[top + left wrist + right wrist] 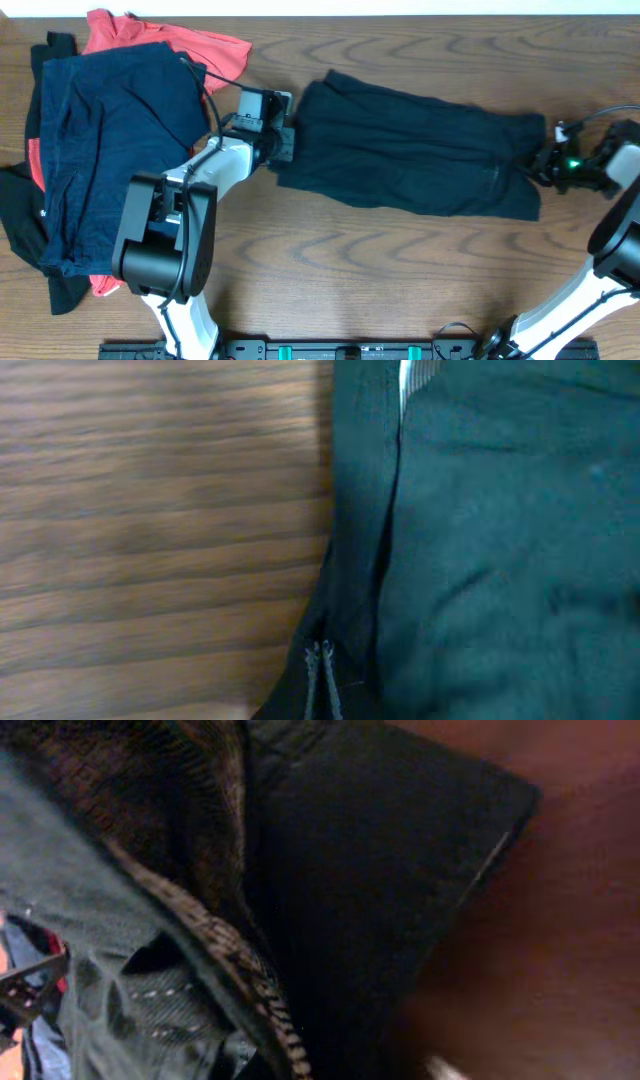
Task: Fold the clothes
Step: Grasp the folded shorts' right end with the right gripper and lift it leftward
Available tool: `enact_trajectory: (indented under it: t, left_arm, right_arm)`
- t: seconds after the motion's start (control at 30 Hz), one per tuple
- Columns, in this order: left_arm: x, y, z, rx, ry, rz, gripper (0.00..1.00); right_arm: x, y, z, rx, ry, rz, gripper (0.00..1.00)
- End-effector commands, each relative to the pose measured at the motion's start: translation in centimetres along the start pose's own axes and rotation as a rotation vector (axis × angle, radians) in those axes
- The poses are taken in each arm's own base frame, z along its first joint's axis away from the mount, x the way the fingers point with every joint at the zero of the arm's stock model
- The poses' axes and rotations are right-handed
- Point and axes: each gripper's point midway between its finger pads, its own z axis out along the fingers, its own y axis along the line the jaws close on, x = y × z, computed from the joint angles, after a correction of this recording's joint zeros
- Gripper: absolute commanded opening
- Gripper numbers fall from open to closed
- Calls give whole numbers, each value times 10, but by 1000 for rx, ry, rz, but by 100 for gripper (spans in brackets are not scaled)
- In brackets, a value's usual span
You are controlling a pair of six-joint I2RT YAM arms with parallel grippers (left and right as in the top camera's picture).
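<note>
Garment of limp black cloth [410,150] spans wooden counter [400,270] mid-frame; left pincer [285,143], right pincer [543,160] at its ends, left one gripping it, right one's grip cannot be told.

table [400,270]: brown wood grain | far edge: pale strip [400,6] | light: even

Nothing legible here, folks. The plain black soft garment [410,150] shows no readable label (wrist views too blurred).
</note>
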Motion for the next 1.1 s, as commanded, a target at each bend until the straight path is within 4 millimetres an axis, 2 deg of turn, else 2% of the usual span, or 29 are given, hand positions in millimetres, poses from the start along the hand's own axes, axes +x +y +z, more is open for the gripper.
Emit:
enact_trajectory:
  t: [0.0,0.17,0.33,0.47,0.63,0.7,0.8,0.9,1.07]
  left_arm:
    - [-17,-28,-17,70,-48,-9,6]
    - [-11,-54,-14,101,-34,19,6]
    - [-8,-71,-13,121,-33,51,6]
    - [-8,-68,-12,90,-36,55,6]
    - [-7,-64,-9,72,-34,54,6]
    - [-5,-63,-7,70,-27,53,6]
    - [0,-62,-2,67,-12,51,6]
    - [2,-61,0,65,-2,49,6]
    - [1,-61,0,67,-10,50,6]
  right_arm:
    - [-32,17,-31,28,-66,-128,1]
    - [-35,55,-36,13,-10,-209,1]
    - [-24,106,-22,-13,73,-286,1]
    - [-15,158,-4,-58,113,-382,1]
    - [-7,235,10,-149,119,-506,1]
    - [-6,256,12,-164,109,-548,1]
    - [-9,283,8,-186,80,-583,1]
    - [-17,302,-5,-219,44,-600,1]
    - [-27,324,-33,-232,-5,-639,1]
